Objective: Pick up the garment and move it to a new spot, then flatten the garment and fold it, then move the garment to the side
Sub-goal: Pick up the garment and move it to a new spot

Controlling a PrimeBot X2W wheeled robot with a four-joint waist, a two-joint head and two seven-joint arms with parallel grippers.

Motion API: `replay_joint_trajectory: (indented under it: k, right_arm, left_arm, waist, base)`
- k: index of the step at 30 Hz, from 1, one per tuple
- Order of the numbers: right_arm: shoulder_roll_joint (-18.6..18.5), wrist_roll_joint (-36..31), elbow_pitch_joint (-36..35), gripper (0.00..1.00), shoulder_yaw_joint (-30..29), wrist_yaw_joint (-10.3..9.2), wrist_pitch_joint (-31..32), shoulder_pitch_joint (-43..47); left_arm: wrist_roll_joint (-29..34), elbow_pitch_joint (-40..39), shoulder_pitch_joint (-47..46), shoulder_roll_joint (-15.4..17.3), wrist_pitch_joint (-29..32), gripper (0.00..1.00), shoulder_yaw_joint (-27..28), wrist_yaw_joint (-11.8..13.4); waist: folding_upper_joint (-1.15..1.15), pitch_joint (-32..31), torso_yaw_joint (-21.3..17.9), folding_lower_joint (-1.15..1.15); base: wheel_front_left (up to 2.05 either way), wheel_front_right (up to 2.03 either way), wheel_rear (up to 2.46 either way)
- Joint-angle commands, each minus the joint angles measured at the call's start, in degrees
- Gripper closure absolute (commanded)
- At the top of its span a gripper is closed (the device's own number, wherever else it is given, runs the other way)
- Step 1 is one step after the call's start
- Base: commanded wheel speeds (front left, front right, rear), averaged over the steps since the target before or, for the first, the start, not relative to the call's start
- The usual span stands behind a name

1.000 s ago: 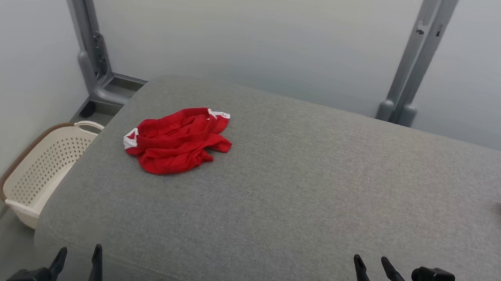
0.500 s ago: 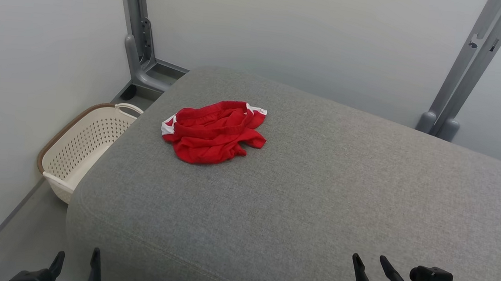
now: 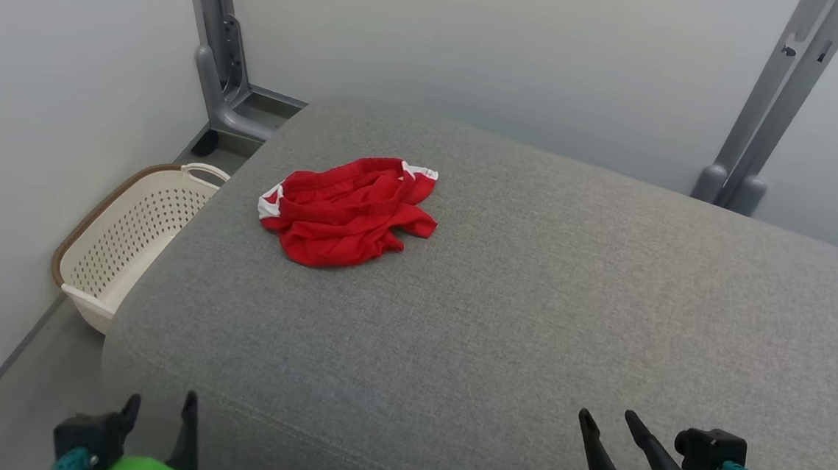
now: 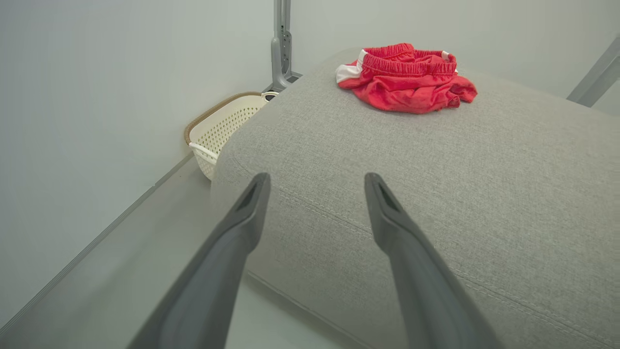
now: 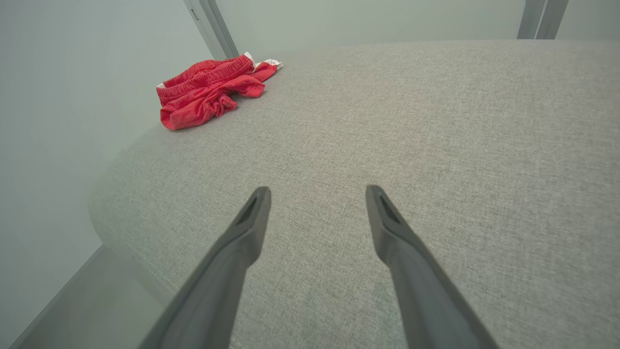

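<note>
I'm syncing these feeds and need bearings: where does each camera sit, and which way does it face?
Head view: on the robot's head, looking forward and down over the grey cushion at the red garment; left gripper and right gripper at the bottom.
Left wrist view: on the left wrist, looking along its open fingers toward the garment and basket.
Right wrist view: on the right wrist, looking along its open fingers across the cushion.
All three share the garment.

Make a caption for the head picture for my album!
Crumpled red shorts lie on a grey cushion beside a basket.
</note>
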Motion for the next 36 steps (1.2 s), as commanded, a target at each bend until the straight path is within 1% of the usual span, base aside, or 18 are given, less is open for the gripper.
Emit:
replay_joint_trajectory:
  k: [1,5,10,11,13,14,15,19,23,29,34,36]
  right_arm:
    - [-0.21,-0.55,-0.58,0.0,-0.08,-0.02,0.35,-0.59]
    - [-0.2,-2.34,-3.37,0.0,-0.14,-0.02,2.18,-1.41]
    - [-0.21,-5.09,-7.31,0.0,-0.79,-0.02,5.1,-2.33]
    - [-0.21,-5.68,-8.18,0.0,-0.63,-0.02,5.75,-2.55]
    - [-0.2,-6.71,-10.06,0.0,-0.78,-0.02,6.87,-2.92]
    - [-0.2,-6.71,-10.06,0.0,-0.78,-0.02,6.87,-2.92]
    - [-0.21,-7.21,-10.86,0.0,-1.14,-0.02,7.36,-2.92]
    - [-0.18,-9.1,-14.35,0.0,-1.4,-0.02,9.4,-3.34]
    - [-0.19,-10.35,-17.01,0.0,-1.8,-0.02,10.67,-3.25]
    - [-0.17,-11.15,-20.19,0.0,-2.19,-0.02,11.63,-3.09]
    - [-0.17,-11.31,-22.06,0.0,-1.81,-0.02,11.59,-4.05]
    - [-0.16,-11.11,-22.21,0.0,-1.78,-0.02,11.36,-4.33]
  left_arm:
    - [-0.01,1.11,-2.73,-0.63,0.87,0.0,-0.68,-0.98]
    - [1.02,4.89,-11.43,-2.04,4.28,0.0,-3.43,-4.22]
    - [1.68,12.49,-24.08,-3.7,8.55,0.0,-5.53,-8.5]
    - [1.73,14.09,-26.52,-3.83,9.5,0.0,-5.6,-9.05]
    - [2.07,17.09,-31.5,-3.97,11.03,0.0,-5.92,-10.44]
    - [2.07,17.09,-31.5,-3.97,11.03,0.0,-5.92,-10.44]
    - [2.05,18.73,-33.67,-4.22,12.14,0.0,-6.27,-11.26]
    - [2.32,23.65,-42.24,-3.59,15.53,0.0,-6.71,-14.07]
    - [2.44,28.05,-48.94,-2.93,19.68,0.0,-7.52,-16.65]
    - [3.39,33.11,-56.16,-2.56,24.96,0.0,-9.21,-18.18]
    - [4.13,36.98,-60.39,-2.62,28.51,0.0,-10.46,-18.64]
    - [3.81,38.11,-61.21,-2.88,28.78,0.0,-10.36,-18.54]
  waist:
    - [0.0,1.56,-1.28,0.0]
    - [0.0,5.16,-3.11,0.0]
    - [0.0,9.89,-6.56,0.0]
    - [0.0,10.8,-7.49,0.0]
    - [0.0,12.76,-9.25,0.0]
    - [0.0,12.76,-9.25,0.0]
    - [0.0,13.56,-9.98,0.0]
    - [0.0,17.43,-13.28,0.0]
    - [0.0,20.6,-15.8,0.0]
    - [0.0,24.39,-18.3,0.0]
    - [0.0,27.57,-20.13,0.0]
    - [0.0,28.24,-20.54,0.0]
  base:
    - [0.0,0.0,0.0]
    - [0.0,0.0,0.0]
    - [0.0,0.0,0.0]
    - [0.0,0.0,0.0]
    - [0.0,0.0,0.0]
    - [0.0,0.0,0.0]
    - [0.0,0.0,0.0]
    - [0.0,0.0,0.0]
    - [0.0,0.0,0.0]
    - [0.0,0.0,0.0]
    - [0.0,0.0,0.0]
    - [0.0,0.0,0.0]
